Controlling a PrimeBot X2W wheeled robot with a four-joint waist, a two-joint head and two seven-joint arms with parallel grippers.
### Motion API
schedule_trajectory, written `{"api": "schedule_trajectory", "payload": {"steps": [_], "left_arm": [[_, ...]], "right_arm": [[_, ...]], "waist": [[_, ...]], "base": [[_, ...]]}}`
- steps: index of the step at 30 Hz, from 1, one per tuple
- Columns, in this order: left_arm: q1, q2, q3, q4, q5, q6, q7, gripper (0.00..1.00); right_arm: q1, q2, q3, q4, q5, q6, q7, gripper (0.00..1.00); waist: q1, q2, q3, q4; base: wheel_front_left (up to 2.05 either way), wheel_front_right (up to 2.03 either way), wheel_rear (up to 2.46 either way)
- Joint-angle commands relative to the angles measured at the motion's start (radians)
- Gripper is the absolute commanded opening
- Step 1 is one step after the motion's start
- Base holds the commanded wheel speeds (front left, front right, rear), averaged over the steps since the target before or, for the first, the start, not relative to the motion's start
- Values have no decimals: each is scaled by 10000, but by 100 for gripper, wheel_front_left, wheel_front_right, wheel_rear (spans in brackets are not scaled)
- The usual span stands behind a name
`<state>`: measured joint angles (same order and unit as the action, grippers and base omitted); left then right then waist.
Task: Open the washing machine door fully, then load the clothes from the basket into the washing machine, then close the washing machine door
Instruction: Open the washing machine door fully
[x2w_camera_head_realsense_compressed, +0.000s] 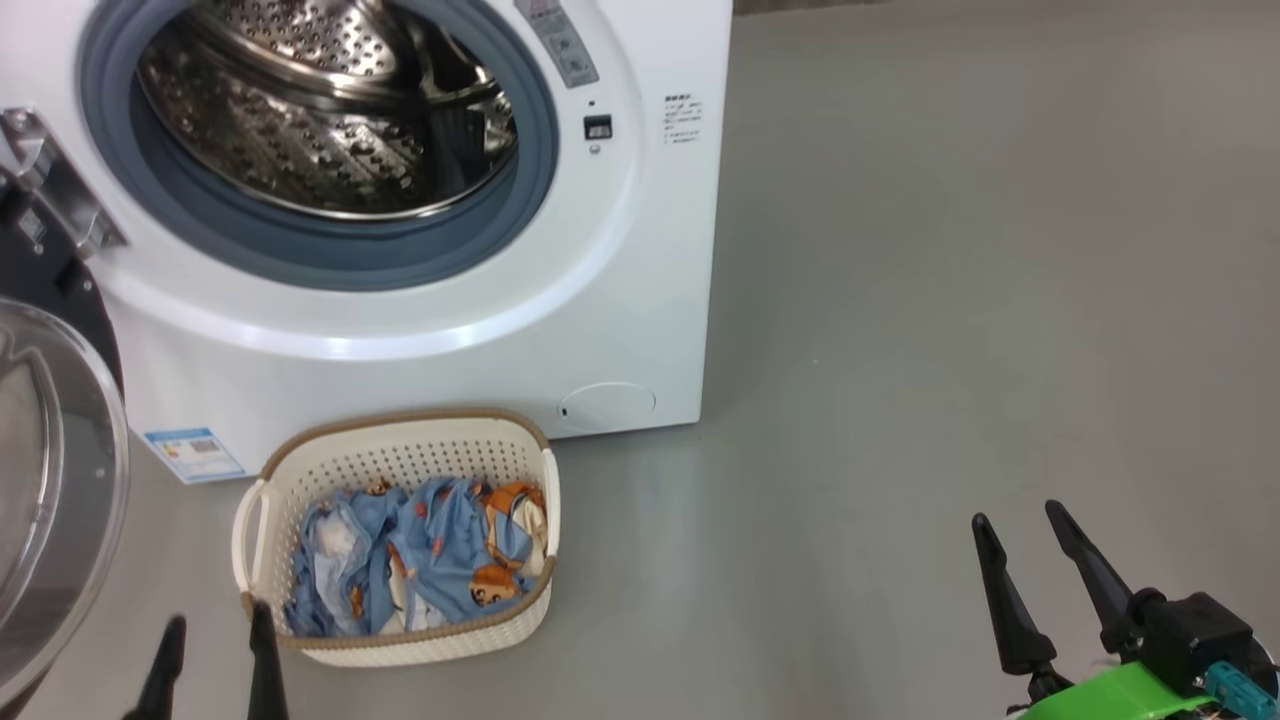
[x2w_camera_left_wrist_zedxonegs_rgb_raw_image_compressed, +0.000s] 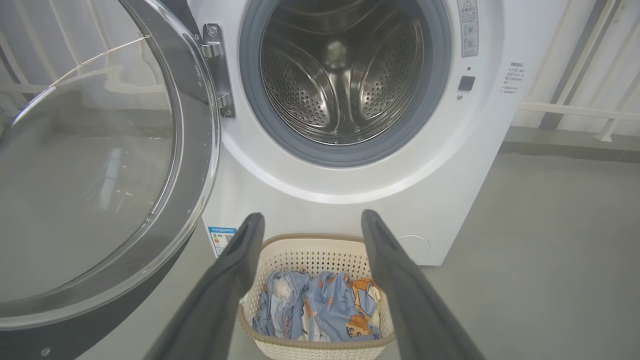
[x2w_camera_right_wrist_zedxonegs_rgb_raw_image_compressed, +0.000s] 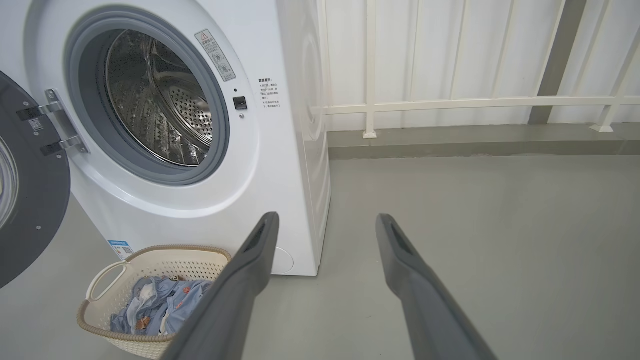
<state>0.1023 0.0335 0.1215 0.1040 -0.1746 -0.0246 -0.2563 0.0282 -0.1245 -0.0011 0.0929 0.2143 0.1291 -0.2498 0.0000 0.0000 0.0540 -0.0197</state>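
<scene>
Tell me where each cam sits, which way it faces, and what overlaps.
Head: high up, facing forward-down at the washing machine and basket; left gripper lower left, right gripper lower right, both open.
Left wrist: on the left arm, facing the drum head-on, door open at left; own fingers frame the clothes.
Right wrist: on the right arm, right of the machine, facing it obliquely, railing behind; own fingers over floor.
Shared: all three show drum, basket, clothes.
</scene>
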Motion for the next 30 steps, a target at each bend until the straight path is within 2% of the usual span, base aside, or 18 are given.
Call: {"api": "schedule_trajectory", "payload": {"steps": [1, 6, 16, 22, 30], "left_arm": [[96, 169, 310, -311, -91, 96, -55, 100], [760, 169, 227, -539, -173, 187, -55, 100], [847, 168, 122, -782, -134, -74, -55, 100], [814, 168, 142, -786, 6, 204, -55, 100], [758, 168, 79, -694, -19, 169, -55, 100]], "right_arm": [[-15, -38, 189, -279, -58, 16, -120, 100], [240, 24, 122, -253, -109, 16, -120, 100], [271, 53, 23, -302, -225, 16, -120, 100], [240, 79, 67, -275, -261, 16, -120, 100], [203, 54, 62, -206, -277, 16, -120, 100]], "waist": [[0, 0, -222, -148], [0, 0, -538, -199], [0, 0, -583, 140], [0, 0, -567, 241], [0, 0, -517, 347]], "base": [[0, 0, 0], [0, 0, 0], [0, 0, 0], [0, 0, 0], [0, 0, 0]]}}
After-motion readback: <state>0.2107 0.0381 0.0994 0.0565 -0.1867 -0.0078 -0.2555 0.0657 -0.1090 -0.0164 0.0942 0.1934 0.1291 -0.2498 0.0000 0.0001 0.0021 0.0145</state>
